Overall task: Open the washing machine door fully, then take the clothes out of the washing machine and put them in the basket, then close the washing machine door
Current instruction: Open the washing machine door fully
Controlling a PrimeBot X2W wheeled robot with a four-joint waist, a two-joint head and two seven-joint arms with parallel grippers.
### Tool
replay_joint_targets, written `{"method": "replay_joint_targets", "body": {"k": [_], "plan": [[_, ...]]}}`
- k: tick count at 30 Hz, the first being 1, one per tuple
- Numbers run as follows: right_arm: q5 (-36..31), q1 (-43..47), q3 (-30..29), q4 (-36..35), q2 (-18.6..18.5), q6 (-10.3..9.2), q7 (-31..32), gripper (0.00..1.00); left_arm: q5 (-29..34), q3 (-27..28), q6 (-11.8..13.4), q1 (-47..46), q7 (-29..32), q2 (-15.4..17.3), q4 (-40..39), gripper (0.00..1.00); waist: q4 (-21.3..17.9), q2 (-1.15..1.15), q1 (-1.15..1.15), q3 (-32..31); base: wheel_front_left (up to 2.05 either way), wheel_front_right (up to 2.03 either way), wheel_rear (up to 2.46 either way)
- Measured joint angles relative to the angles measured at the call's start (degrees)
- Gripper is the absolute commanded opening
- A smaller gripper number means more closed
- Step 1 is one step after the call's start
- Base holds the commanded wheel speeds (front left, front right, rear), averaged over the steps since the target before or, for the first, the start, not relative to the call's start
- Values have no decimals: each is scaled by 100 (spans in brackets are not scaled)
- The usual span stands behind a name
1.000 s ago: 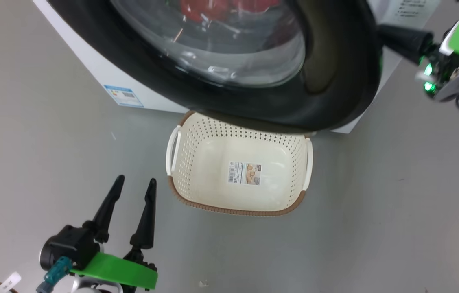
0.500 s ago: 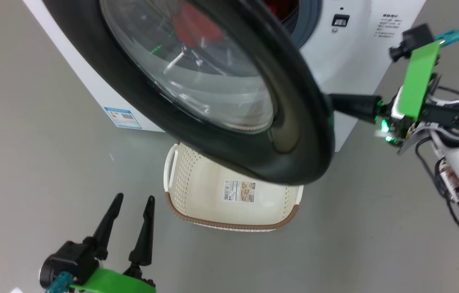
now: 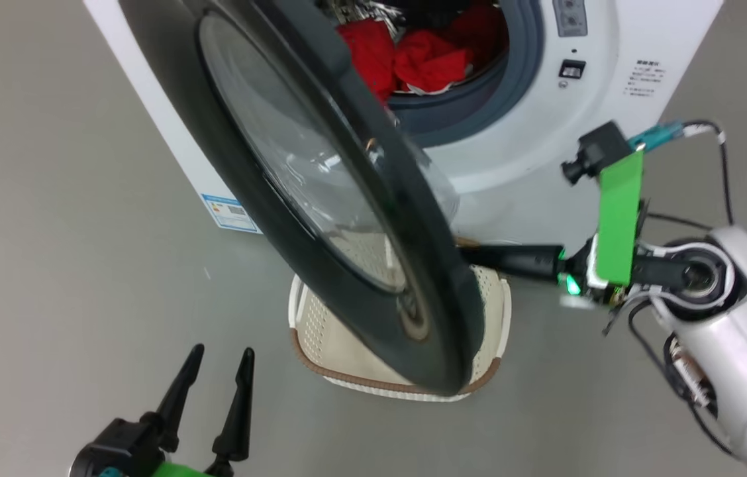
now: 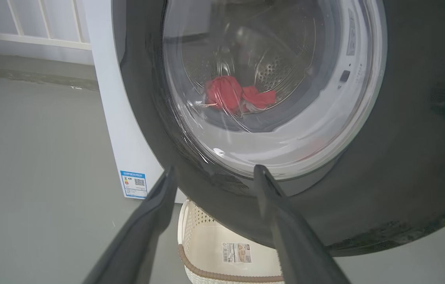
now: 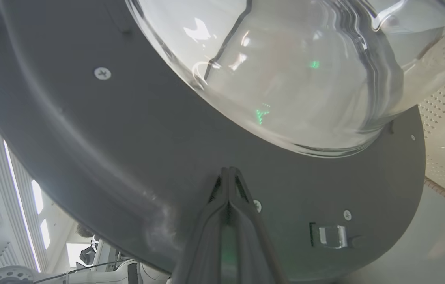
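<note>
Door has swung wider than a moment ago, now about half open | red clothes lie inside the washing machine | basket sits on the floor under the door | right gripper closed tight, holding nothing, tips against the door's inner side | left gripper spread wide, empty, down low.

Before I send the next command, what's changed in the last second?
The washing machine door has swung outward, from nearly closed to about half open. The right gripper, jaws shut, has followed it and is now at its inner face. The red clothes now show directly rather than through the glass. The head camera shifted too. Unchanged: the left gripper idle with jaws open, and the basket beneath the door.
</note>
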Motion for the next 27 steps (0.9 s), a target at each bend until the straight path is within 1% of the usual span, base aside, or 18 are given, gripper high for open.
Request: {"method": "replay_joint_targets", "body": {"k": [5,8,12,27], "plan": [[-9,296,91,-223,102,0,-1,0,0,1,0,152,0,-2,-1,100,114,0,0,-133,0,0,0],[-13,558,137,-377,240,0,-9,0,-1,2,0,273,0,-2,2,100,253,0,0,-259,0,0,0],[-68,704,144,-450,314,0,-60,0,-1,4,0,315,0,-2,2,100,381,0,0,-336,0,0,0],[-358,1010,141,-569,711,0,-261,0,-8,64,0,421,0,-2,24,100,1099,0,0,-568,0,0,0]]}}
